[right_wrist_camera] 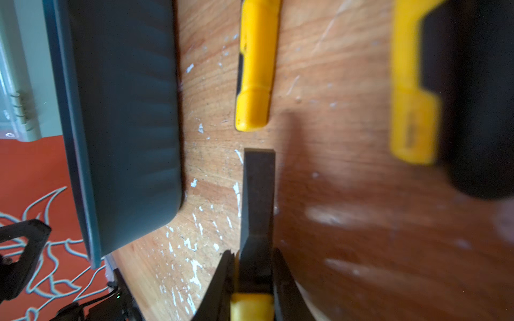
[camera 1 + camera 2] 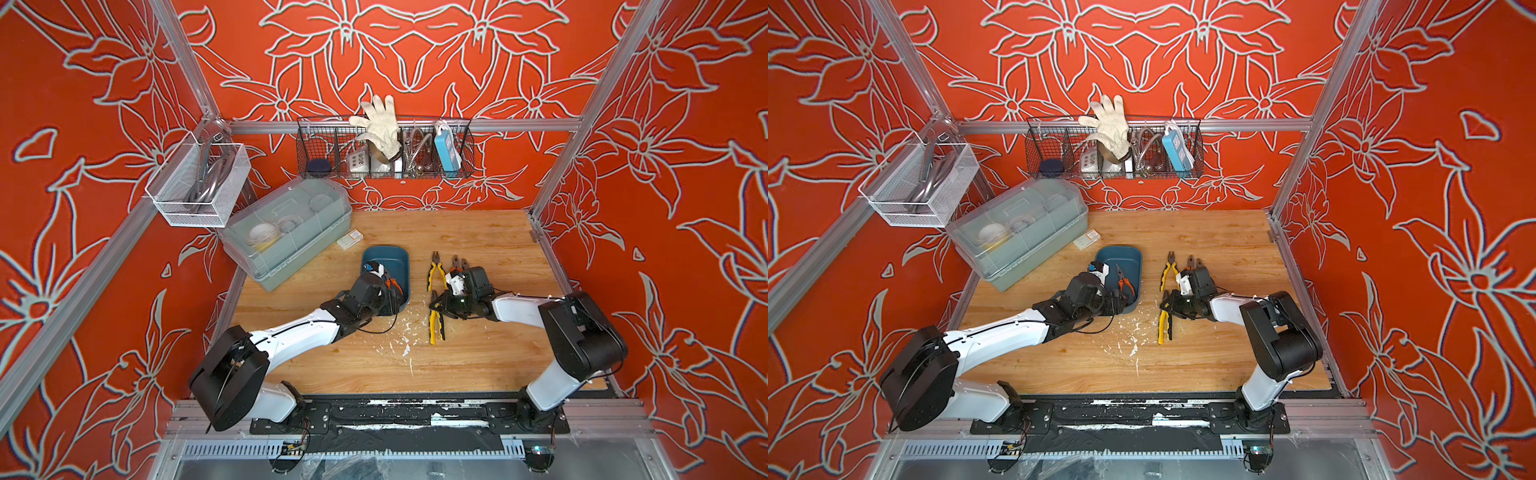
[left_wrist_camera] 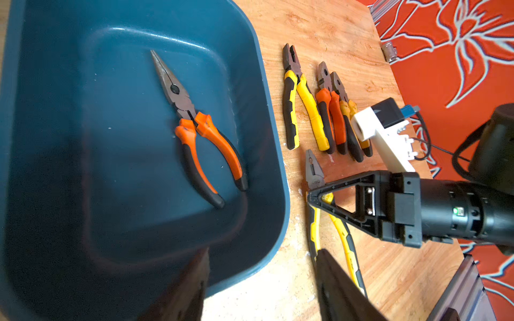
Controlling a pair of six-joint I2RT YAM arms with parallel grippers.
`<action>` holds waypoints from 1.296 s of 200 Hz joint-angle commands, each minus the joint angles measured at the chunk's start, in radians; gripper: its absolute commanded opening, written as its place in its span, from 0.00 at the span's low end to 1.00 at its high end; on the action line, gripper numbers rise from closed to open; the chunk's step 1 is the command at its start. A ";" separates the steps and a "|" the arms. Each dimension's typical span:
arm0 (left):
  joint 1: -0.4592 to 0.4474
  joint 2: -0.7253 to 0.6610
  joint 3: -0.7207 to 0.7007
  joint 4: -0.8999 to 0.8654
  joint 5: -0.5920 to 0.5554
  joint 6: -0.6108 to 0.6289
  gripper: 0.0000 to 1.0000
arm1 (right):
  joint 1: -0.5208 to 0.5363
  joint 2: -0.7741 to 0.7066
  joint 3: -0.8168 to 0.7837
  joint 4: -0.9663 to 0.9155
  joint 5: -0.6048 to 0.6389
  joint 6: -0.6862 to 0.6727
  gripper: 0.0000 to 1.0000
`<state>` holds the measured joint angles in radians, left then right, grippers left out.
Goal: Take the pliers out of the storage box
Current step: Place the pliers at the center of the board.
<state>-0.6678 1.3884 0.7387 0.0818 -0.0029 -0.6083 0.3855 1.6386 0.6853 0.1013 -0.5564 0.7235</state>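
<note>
Right end effector (image 3: 315, 196) grips yellow pliers (image 3: 313, 171) on counter (image 3: 333, 33); left end effector (image 3: 264, 258), open, must grasp last pliers (image 3: 194, 122) in box (image 3: 274, 133).

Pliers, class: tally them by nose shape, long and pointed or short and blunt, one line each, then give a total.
Long pointed-nosed pliers: 1
Short blunt-nosed pliers: 4
Total: 5

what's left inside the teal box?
One pair: long-nose pliers with orange-and-black handles, lying flat on the storage box floor. Rest of the visible floor is bare. The open left gripper hangs above; one finger hides the near corner, so that bit is unverified.
</note>
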 commanded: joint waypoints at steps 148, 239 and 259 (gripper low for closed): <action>-0.001 -0.008 0.017 -0.020 0.000 0.012 0.62 | -0.007 0.016 -0.041 -0.065 0.131 -0.033 0.36; -0.001 -0.002 0.023 -0.024 0.006 0.011 0.62 | -0.007 -0.126 -0.098 -0.162 0.175 -0.046 0.37; -0.001 -0.004 0.022 -0.024 0.004 0.011 0.62 | -0.007 -0.192 -0.126 -0.190 0.175 -0.049 0.40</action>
<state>-0.6678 1.3884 0.7387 0.0711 -0.0021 -0.6060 0.3836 1.5013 0.6041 0.0273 -0.4252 0.6914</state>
